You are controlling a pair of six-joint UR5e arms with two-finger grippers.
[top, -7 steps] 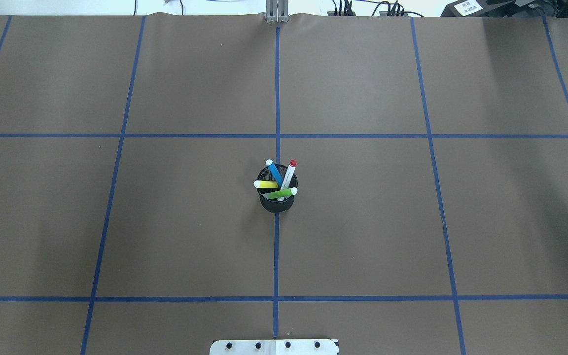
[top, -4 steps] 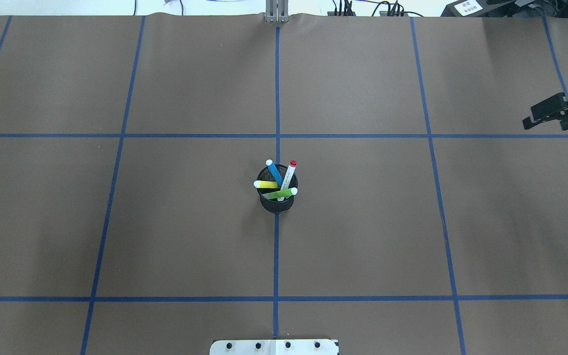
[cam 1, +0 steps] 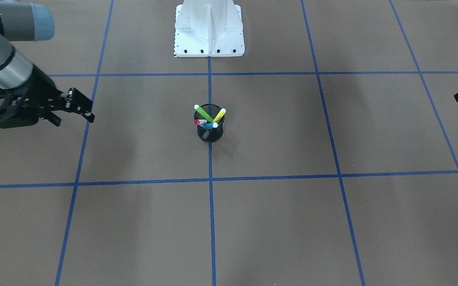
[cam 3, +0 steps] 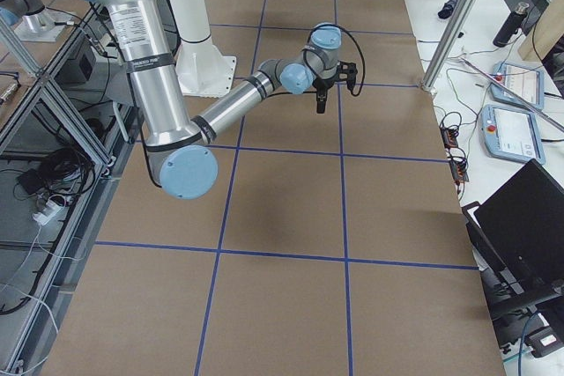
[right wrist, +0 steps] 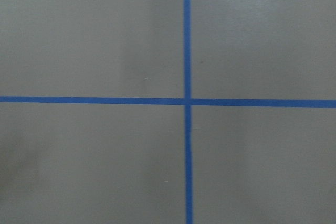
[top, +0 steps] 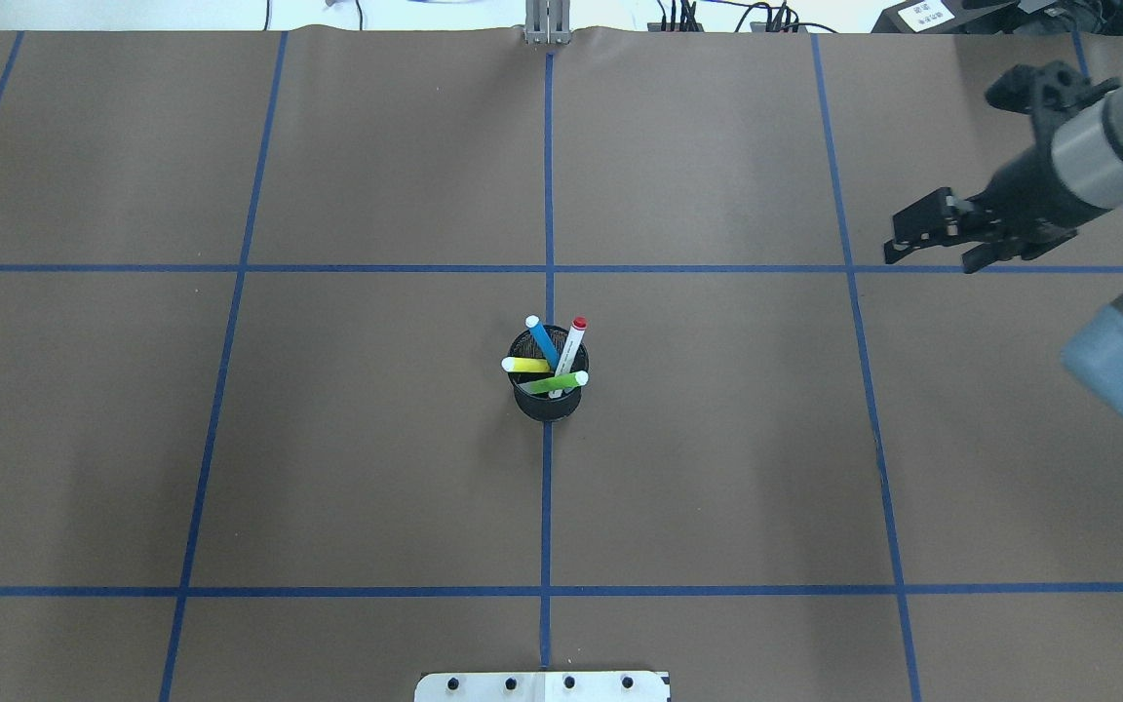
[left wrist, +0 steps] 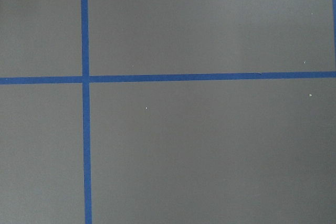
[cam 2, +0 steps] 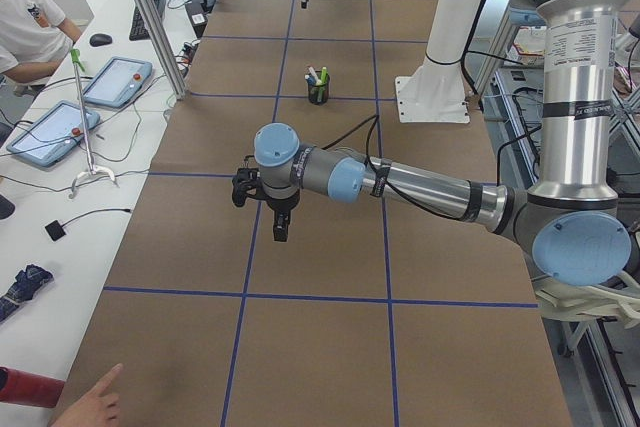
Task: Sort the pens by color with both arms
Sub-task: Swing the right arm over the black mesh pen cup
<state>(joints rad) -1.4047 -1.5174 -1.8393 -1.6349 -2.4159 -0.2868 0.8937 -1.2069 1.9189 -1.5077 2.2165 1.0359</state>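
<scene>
Brown paper (top: pixel 376 439) covers the bench, ruled into squares by blue tape (top: pixel 547 507). The right pincer (top: pixel 930 261) hangs above the bench with its two fingers spread apart and nothing between them. The left pincer (cam 2: pixel 281 227) hangs over a tape line at the opposite end. Only a corner of it shows from the front and the side view does not separate its fingers, so I cannot tell how far it is open. Between the two pincers, well apart from both, a black mesh cup (top: pixel 547 402) stands on the centre tape line. All four pens lean inside it with their caps fanned outward. The blue pen (top: pixel 542 339) and the red pen (top: pixel 573 346) lean away from the white base plate (top: pixel 542 686). The yellow pen (top: pixel 525 365) points toward the left pincer's side, and the green pen (top: pixel 557 383) lies across toward the right pincer's side. Each wrist view looks down on a tape crossing.
</scene>
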